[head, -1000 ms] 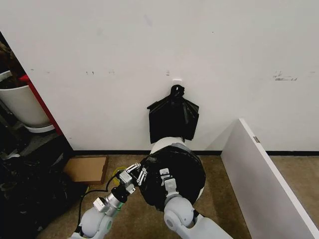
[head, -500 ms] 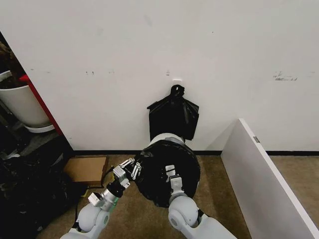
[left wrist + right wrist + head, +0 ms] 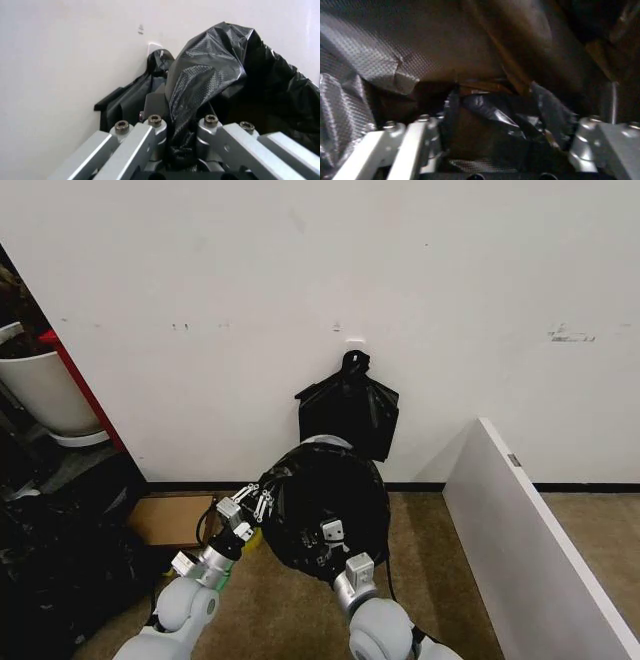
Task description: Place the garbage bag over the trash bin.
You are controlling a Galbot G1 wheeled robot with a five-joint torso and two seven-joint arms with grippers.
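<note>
Both arms come up from the bottom of the head view, bent at the elbow, and reach fwd to the garbage bag (image 3: 325,510).

Right arm is the closer one. Its big round joint sits low, and the forearm points up and a bit left into the front of the bag. Right claw (image 3: 332,532) is pushed in among the black plastic. In the right wrist view the right claw's two sides stand far apart, w/ crumpled black folds of the bag (image 3: 490,116) lying between them. It isn't grasping the plastic, just open in it.

Left arm is on the left, forearm slanting up and to the right. Left claw (image 3: 250,505) is at the bag's left edge. In the left wrist view the left claw (image 3: 180,150) is clenched on a bunched strip of the bag (image 3: 210,78); the plastic runs down btw. the metal fingers (image 3: 150,138) and puffs up above them.

The bag is a big round black lump, standing on the floor near the wall, spread over the trash bin. Just a thin cream strip of the trash bin (image 3: 322,441) peeks out at the far top edge.

Behind that, a bunch of black bags (image 3: 348,418) hangs on the white wall (image 3: 400,280), knotted at the top.
</note>
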